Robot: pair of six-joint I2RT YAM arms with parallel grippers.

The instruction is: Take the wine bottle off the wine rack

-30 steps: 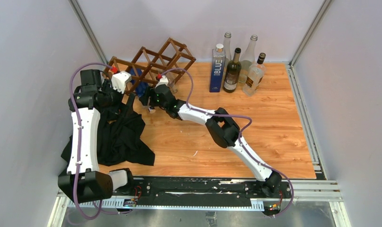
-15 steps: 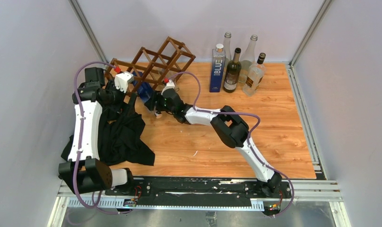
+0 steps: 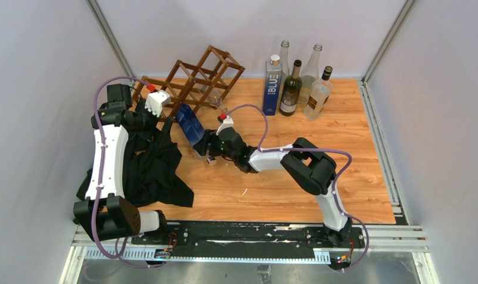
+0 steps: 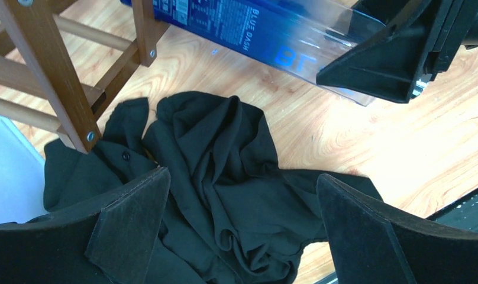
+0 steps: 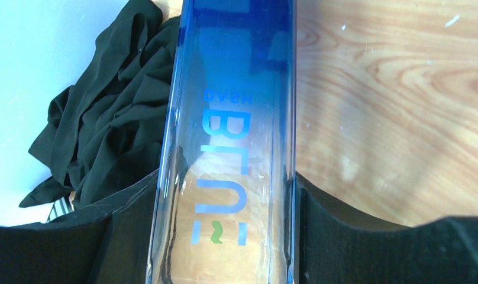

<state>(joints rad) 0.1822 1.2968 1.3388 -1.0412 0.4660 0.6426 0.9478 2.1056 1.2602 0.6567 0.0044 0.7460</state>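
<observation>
The wine bottle (image 3: 190, 124) is a blue, square-sided glass one lettered "BLUE DASH". It lies tilted in front of the wine rack (image 3: 198, 74), its far end by the rack's lower front slats. My right gripper (image 3: 207, 147) is shut on its near end. In the right wrist view, the bottle (image 5: 233, 148) fills the gap between both pads of the right gripper (image 5: 231, 236). My left gripper (image 4: 242, 236) stands open over a black cloth (image 4: 225, 177), with nothing between its fingers. That view also shows the rack's leg (image 4: 65, 71) and the bottle (image 4: 254, 32) above.
Several upright bottles stand at the back right: a blue square one (image 3: 272, 86), a dark green one (image 3: 291, 89) and clear ones (image 3: 310, 71). The black cloth (image 3: 151, 168) is heaped at the table's left, beside the left arm. Side walls close in on both sides.
My right arm has drawn back toward the near right with the bottle in its jaws, sliding the bottle out of the rack's cell. The left gripper has barely moved.
</observation>
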